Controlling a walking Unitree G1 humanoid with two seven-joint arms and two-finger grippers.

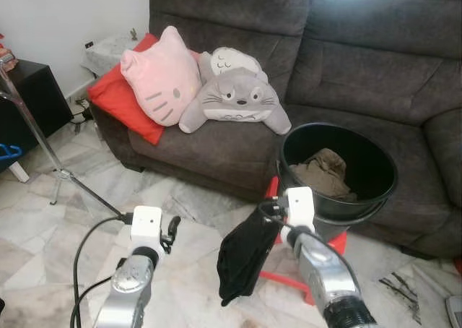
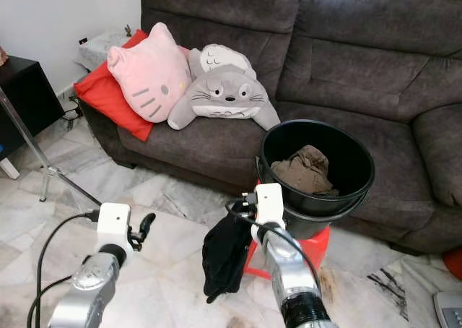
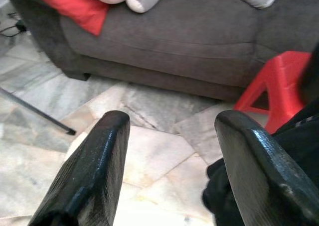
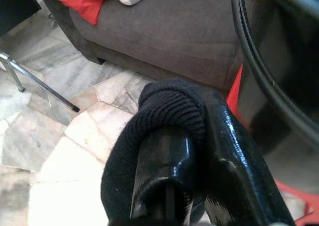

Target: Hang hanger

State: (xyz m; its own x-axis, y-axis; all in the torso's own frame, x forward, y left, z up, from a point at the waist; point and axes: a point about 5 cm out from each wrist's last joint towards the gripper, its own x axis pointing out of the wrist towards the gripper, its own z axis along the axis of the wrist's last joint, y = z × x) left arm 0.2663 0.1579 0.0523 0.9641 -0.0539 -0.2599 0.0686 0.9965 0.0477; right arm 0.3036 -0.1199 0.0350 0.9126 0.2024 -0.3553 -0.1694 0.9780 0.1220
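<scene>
- Black cloth [image 1: 245,254] hangs limp from my right gripper [image 4: 192,151], which I hold low over the marble floor [image 1: 43,248], just in front of the red stool [image 2: 317,252].
- Right fingers [image 4: 234,166] are pressed together on the cloth; a thick ribbed fold bunches over their tips and the rest droops toward the floor.
- My left gripper [image 3: 169,136] floats beside it on my left, near the cloth but not touching it. Its two fingers [image 3: 94,171] stand wide apart with nothing between them, only floor tiles beyond.
- No hanger can be made out in the cloth; whether one is wrapped inside it I cannot tell.
- Ahead on the red stool sits a black bucket [image 1: 379,198] with a brownish garment [image 1: 323,173] crumpled inside.
- Behind it runs a dark grey sofa [image 1: 361,68], with a red cushion [image 1: 119,100], a pink cat pillow [image 1: 159,79] and a grey plush creature [image 1: 234,100] leaning together at its left end.
- Off to my left a metal stand [image 1: 40,144] slants up from the floor, beside a dark cabinet [image 1: 32,97] against the wall.
</scene>
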